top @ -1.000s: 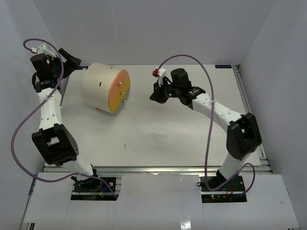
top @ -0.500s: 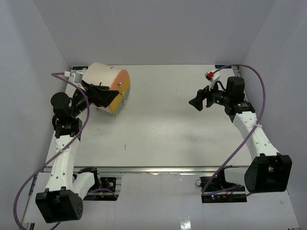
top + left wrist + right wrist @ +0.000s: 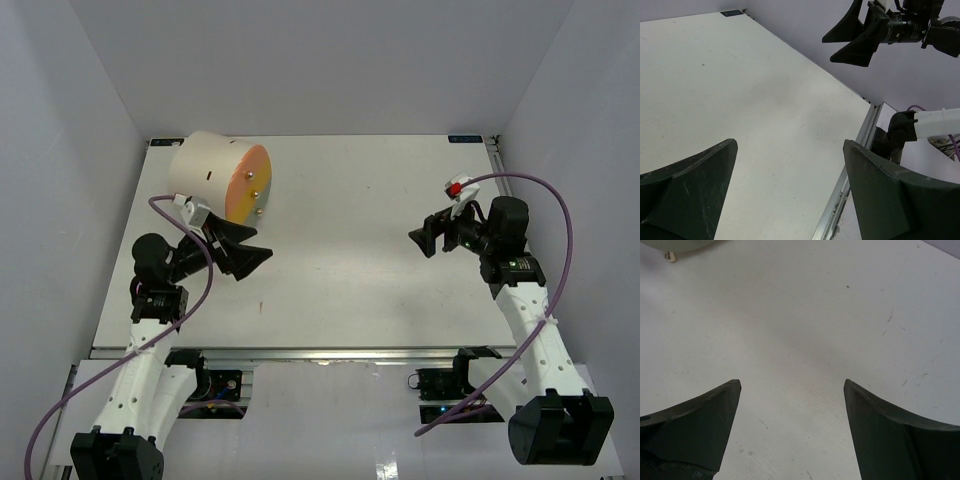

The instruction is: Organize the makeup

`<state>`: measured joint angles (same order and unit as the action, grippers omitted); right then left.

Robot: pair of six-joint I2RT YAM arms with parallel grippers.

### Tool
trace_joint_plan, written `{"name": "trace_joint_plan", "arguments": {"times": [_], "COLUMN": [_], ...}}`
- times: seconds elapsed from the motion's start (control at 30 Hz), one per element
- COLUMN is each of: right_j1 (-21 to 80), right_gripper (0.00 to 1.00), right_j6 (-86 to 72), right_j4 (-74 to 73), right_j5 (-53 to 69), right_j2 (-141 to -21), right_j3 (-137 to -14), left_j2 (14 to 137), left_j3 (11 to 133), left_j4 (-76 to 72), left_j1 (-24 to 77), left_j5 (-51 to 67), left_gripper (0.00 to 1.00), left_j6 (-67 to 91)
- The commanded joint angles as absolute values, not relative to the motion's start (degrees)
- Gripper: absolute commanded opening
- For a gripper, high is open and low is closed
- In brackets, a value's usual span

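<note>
No makeup shows in any view; it is hidden or out of view. My left gripper (image 3: 255,262) hovers open over the left part of the table (image 3: 350,200), in front of the cylinder, pointing right. The left wrist view shows its fingers wide apart (image 3: 789,143) with only bare table between them. My right gripper (image 3: 418,243) is open over the right part of the table, pointing left. In the right wrist view its jaws (image 3: 792,382) are spread over bare white surface. It also appears open at the top of the left wrist view (image 3: 850,42).
A big cream cylinder with an orange drawer front (image 3: 222,182) lies on its side at the back left; its lower edge shows in the right wrist view (image 3: 680,245). White walls enclose the table. A metal rail (image 3: 850,185) runs along the near edge.
The left arm has drawn back toward the near edge. The left gripper came away from beside the cylinder, and the right gripper moved right and opened from shut.
</note>
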<state>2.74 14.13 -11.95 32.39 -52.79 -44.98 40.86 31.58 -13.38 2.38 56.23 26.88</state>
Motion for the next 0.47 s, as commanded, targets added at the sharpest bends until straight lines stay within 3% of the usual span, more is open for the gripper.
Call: {"name": "trace_joint_plan", "arguments": {"times": [0.0,0.43], "right_j1": [0.75,-8.51], "right_gripper": [0.90,0.90], "right_j6": [12.37,8.21], "right_j4": [-8.46,-4.73], "right_j5": [31.28,32.74], "right_j2": [-51.50,-47.84], "right_j3": [-43.34,-39.59], "left_j2": [40.84,38.45], "left_j3": [31.51,32.08], "left_j4": [-12.20,-6.83], "left_j1": [2.72,2.72], "left_j5": [55.76,53.16], "left_gripper": [0.98,0.98], "left_j6": [23.38,20.13]}}
